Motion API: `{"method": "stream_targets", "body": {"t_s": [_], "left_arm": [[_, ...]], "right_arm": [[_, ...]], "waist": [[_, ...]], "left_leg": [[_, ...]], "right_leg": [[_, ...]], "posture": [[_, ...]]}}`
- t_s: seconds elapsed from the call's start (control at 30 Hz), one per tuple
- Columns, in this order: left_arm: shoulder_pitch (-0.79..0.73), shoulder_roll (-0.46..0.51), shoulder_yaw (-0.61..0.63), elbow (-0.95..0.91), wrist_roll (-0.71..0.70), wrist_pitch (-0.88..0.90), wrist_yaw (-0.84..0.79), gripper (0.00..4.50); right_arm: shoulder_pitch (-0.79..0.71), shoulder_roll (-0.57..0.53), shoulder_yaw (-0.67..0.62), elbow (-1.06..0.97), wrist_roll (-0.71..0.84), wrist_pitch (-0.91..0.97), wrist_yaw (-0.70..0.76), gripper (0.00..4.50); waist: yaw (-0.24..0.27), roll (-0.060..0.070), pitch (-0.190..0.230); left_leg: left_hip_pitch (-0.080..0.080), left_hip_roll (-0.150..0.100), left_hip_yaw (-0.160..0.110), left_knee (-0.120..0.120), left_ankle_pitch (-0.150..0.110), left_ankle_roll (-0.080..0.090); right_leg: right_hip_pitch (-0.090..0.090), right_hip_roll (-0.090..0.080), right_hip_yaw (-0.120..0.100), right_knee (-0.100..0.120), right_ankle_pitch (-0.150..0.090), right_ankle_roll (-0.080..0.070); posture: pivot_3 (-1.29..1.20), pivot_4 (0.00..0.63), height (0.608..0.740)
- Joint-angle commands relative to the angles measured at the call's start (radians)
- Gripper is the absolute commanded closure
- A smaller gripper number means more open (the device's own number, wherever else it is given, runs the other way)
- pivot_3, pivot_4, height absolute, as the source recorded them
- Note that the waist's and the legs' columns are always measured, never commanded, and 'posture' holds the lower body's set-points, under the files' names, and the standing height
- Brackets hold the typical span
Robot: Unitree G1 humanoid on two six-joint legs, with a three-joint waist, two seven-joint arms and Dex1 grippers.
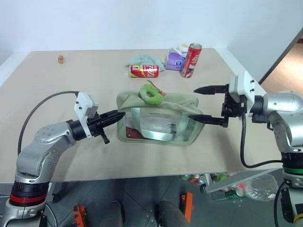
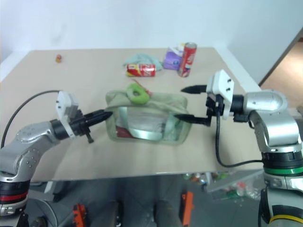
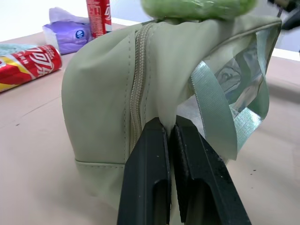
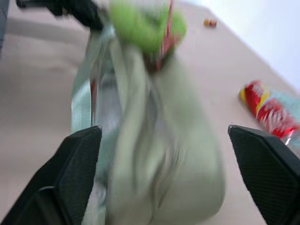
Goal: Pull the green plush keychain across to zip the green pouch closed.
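The green pouch [image 1: 176, 101] stands in the middle of the table, clear window side towards me, pale straps hanging down it. The green plush keychain [image 1: 150, 94] lies curled on the pouch's top towards its left end, a reddish cord beside it. My left gripper [image 1: 120, 114] is shut on the fabric of the pouch's left end; in the left wrist view its fingers [image 3: 150, 154] pinch a fold next to the zipper seam. My right gripper [image 1: 193, 104] stands wide open at the pouch's right end, one finger above the top and one beside the end wall, with that end between them, not yet gripped.
Behind the pouch lie a red can on its side [image 1: 144, 71], a pale teal cloth [image 1: 142, 59], a purple packet [image 1: 174, 61] and an upright red can [image 1: 191, 59]. A small brown object [image 1: 60, 59] sits far left. The table's front edge [image 1: 142, 177] runs close below the pouch.
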State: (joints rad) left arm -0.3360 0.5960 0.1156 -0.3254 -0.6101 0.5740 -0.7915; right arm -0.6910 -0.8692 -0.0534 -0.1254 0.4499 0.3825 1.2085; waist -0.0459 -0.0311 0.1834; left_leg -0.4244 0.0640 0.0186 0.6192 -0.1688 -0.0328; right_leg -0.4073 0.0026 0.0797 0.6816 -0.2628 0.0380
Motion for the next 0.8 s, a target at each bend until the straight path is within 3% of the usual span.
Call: {"method": "stream_targets", "body": {"t_s": [0.03,0.23,0.53,0.63,0.8], "left_arm": [[-0.01,-0.013,-0.01,-0.044,-0.03,0.014,0.002,4.5],[-0.017,-0.021,-0.013,-0.059,-0.041,0.029,0.006,4.5],[-0.003,-0.014,-0.011,-0.074,-0.041,0.026,0.011,4.5],[0.004,-0.013,-0.01,-0.08,-0.037,0.025,0.016,4.5],[0.009,-0.007,-0.01,-0.081,-0.038,0.024,0.015,4.5]], "right_arm": [[-0.084,0.058,0.003,-0.141,0.038,0.056,-0.102,0.02],[-0.134,0.225,0.12,-0.222,0.008,0.129,-0.253,0.02],[-0.099,0.268,0.194,-0.16,-0.087,0.056,-0.262,0.02],[-0.071,0.247,0.191,-0.147,-0.101,0.035,-0.241,0.8],[-0.034,0.217,0.182,-0.127,-0.13,-0.002,-0.225,2.63]], "waist": [[0.0,0.0,0.0],[0.0,0.0,0.0],[0.002,-0.001,0.0],[0.002,0.0,0.0],[0.001,-0.001,0.0]], "left_leg": [[0.0,0.0,0.0,0.0,0.0,0.0],[-0.001,0.0,0.0,0.0,0.0,0.0],[-0.003,-0.001,-0.001,0.0,0.0,0.0],[-0.003,-0.001,-0.002,0.0,0.0,0.0],[-0.003,-0.001,-0.002,0.0,0.0,0.0]], "right_leg": [[0.0,0.0,0.0,0.0,0.0,0.0],[0.0,0.0,0.0,0.0,0.0,0.0],[-0.001,-0.002,-0.002,-0.001,-0.001,0.0],[-0.001,-0.002,-0.002,-0.001,-0.001,0.0],[-0.001,-0.001,-0.002,-0.001,-0.001,0.0]], "posture": [[0.0,0.15,0.74],[0.0,0.15,0.74],[0.0,0.15,0.74],[0.0,0.15,0.74],[0.0,0.15,0.74]]}}
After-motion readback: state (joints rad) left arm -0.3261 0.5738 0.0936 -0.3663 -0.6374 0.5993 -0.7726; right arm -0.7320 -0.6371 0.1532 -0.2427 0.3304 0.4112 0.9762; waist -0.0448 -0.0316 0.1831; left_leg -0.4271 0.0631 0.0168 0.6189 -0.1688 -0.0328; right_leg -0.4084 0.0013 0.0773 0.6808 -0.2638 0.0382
